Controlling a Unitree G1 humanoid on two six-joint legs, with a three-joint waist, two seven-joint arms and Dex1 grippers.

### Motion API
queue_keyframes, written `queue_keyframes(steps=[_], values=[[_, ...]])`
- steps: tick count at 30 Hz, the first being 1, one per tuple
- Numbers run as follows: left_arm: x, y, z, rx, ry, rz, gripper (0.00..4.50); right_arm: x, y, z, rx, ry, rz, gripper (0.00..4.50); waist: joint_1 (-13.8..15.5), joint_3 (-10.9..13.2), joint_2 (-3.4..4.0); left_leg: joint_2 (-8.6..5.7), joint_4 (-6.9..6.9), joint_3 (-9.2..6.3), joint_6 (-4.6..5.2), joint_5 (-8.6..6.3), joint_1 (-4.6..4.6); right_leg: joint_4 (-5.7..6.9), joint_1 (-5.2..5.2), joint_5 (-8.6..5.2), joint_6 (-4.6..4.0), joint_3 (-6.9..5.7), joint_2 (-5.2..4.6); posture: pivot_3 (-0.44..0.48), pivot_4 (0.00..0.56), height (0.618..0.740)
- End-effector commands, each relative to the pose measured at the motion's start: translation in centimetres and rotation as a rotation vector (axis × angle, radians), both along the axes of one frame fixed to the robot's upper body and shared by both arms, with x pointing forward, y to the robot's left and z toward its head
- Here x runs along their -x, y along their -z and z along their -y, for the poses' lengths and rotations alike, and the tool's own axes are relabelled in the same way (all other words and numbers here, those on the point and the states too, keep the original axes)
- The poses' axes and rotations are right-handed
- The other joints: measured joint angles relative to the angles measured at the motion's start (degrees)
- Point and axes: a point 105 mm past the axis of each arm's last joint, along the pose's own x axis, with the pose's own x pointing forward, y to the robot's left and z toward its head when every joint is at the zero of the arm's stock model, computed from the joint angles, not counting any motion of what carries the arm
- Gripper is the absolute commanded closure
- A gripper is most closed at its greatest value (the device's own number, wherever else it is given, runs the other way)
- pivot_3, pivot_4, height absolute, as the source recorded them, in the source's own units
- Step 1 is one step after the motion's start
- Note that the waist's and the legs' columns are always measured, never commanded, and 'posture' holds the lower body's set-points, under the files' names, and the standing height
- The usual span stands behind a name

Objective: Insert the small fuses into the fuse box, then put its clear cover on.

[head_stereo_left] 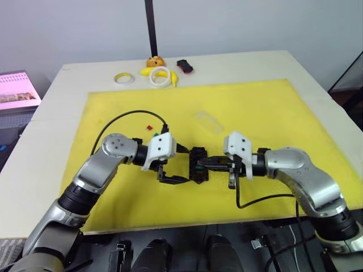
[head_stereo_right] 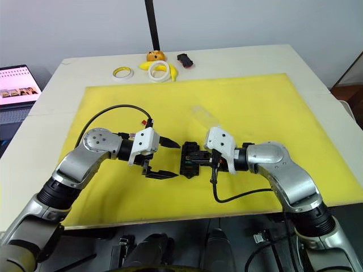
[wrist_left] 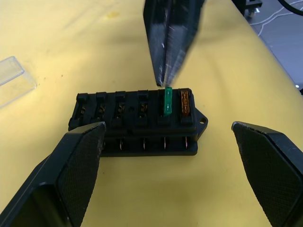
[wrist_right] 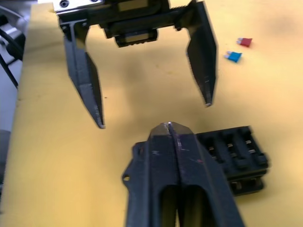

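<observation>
step: seating the green fuse (wrist_left: pixel 167 101) in the fuse box (wrist_left: pixel 137 124); press straight down, keep the box from tipping
right end effector (wrist_left: pixel 163 78): clenched, tip on the fuse top
left end effector (wrist_right: pixel 151 111): spread wide, empty, straddling the box
clear cover (head_stereo_left: pixel 209 122): on the yellow mat, well apart

The left gripper (head_stereo_right: pixel 165 158) hangs with its fingers spread, just left of the fuse box (head_stereo_right: pixel 190 161) on the yellow mat (head_stereo_right: pixel 283 113). The right gripper (head_stereo_right: pixel 205 161) reaches over the box from the other side. Beyond the right gripper lies the clear cover (head_stereo_right: pixel 205 118); a small red fuse (head_stereo_right: pixel 143 123) sits beyond the left gripper.
</observation>
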Motion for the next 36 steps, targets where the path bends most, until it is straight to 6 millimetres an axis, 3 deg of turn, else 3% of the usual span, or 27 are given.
queue_keyframes(steps=[1, 12, 19, 27, 36], values=[[0.0, -1.2, 0.1, 0.022, 0.008, 0.043, 0.00, -0.3, -0.3, 0.3, -0.046, 0.010, 0.045, 4.48, 0.0, 0.0, 0.00, 0.00, 0.00, 0.00, 0.00, 0.00, 0.01, 0.00, 0.01, 0.00, 0.00, 0.00, 0.00, 0.000, 0.150, 0.740], [-0.1, -1.2, 0.1, 0.022, 0.003, 0.044, 0.00, -0.8, 2.3, 0.8, 0.058, 0.051, 0.030, 4.48, 0.0, 0.0, 0.00, 0.00, 0.00, -0.01, 0.00, 0.00, 0.04, 0.00, 0.04, 0.00, 0.00, 0.00, 0.00, 0.000, 0.150, 0.740], [-0.2, -1.1, 0.1, 0.024, 0.001, 0.046, 0.00, -0.6, 1.9, 0.6, 0.040, 0.043, 0.038, 4.48, 0.0, 0.0, 0.00, 0.00, 0.00, -0.01, 0.00, 0.00, 0.06, -0.01, 0.07, 0.00, 0.00, 0.00, 0.01, 0.000, 0.150, 0.740], [-0.4, -1.0, 0.3, 0.029, 0.003, 0.050, 0.00, 0.2, 3.2, 0.4, 0.109, 0.014, 0.062, 4.48, 0.0, 0.0, 0.00, 0.00, 0.00, -0.01, 0.00, 0.00, 0.08, -0.01, 0.09, 0.00, 0.00, -0.01, 0.01, 0.000, 0.150, 0.740], [-0.5, -0.9, 0.6, 0.035, 0.009, 0.053, 0.00, -0.2, 3.1, 0.2, 0.136, 0.023, 0.096, 4.48, 0.0, 0.0, -0.01, 0.01, 0.00, -0.01, 0.00, 0.00, 0.12, -0.01, 0.13, 0.00, 0.00, -0.01, 0.02, 0.000, 0.150, 0.740]])
